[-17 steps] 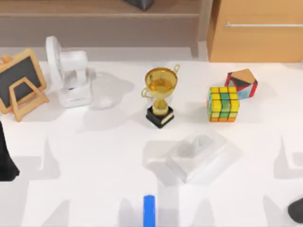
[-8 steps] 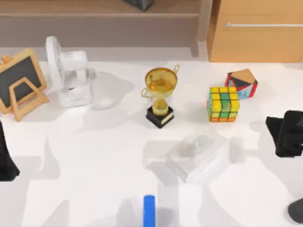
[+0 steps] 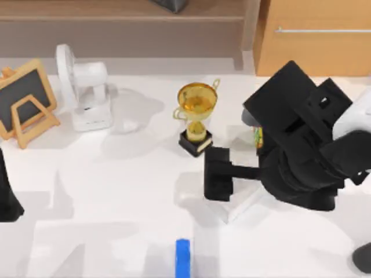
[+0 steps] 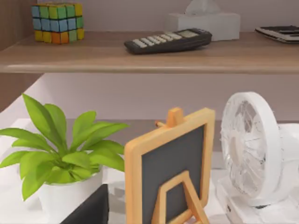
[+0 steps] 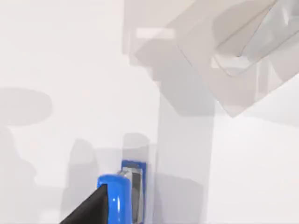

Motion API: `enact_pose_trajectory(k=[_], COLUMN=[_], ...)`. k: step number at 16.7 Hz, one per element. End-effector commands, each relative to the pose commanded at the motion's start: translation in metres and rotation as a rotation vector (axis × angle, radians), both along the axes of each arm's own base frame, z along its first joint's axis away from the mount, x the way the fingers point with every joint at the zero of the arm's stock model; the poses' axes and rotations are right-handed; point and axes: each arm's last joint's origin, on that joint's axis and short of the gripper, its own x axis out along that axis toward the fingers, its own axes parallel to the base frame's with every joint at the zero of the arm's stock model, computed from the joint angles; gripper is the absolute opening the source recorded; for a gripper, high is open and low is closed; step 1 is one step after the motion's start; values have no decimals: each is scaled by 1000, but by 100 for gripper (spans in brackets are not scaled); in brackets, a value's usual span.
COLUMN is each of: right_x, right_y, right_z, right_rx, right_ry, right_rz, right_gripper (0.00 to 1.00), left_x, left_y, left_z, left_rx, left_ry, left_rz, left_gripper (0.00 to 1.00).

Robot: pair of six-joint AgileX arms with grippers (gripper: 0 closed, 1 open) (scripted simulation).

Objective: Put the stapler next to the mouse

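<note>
Right gripper hangs mid-table beside the trophy, finger state indeterminate; stapler lies untouched at the near edge; left arm parked far left.

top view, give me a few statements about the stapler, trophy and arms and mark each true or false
1. The stapler lies at the table's near edge, below the gold trophy. True.
2. The right gripper is holding the stapler. False: it is above the table's middle, apart from the stapler.
3. The left arm reaches over the trophy. False: it sits parked at the table's left edge.
4. The white fan stands between the small chalkboard and the trophy. True.
</note>
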Motion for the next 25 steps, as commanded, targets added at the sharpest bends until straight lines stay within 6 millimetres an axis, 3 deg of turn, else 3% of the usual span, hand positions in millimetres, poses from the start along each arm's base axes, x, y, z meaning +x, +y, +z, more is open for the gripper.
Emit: enact_pose_trajectory(k=[5,9,17,23,25], right_x=[-12,-28,-30,-30,-31], right_y=[82,120,126,127,127], right_z=[-39,-64,-71,-114,-120], right_rx=[-177,-277,-297,-296,-298], right_ry=[205,273,282,281,282], right_rz=[4,1,-2,0,0], right_gripper=[100,100,100,100,100], left_x=[0,0,0,0,0], left_y=[0,0,0,0,0], left_z=[0,0,0,0,0], left_rx=[0,0,0,0,0], left_ry=[0,0,0,0,0], left_rz=[0,0,0,0,0], left_gripper=[100,100,100,100,100])
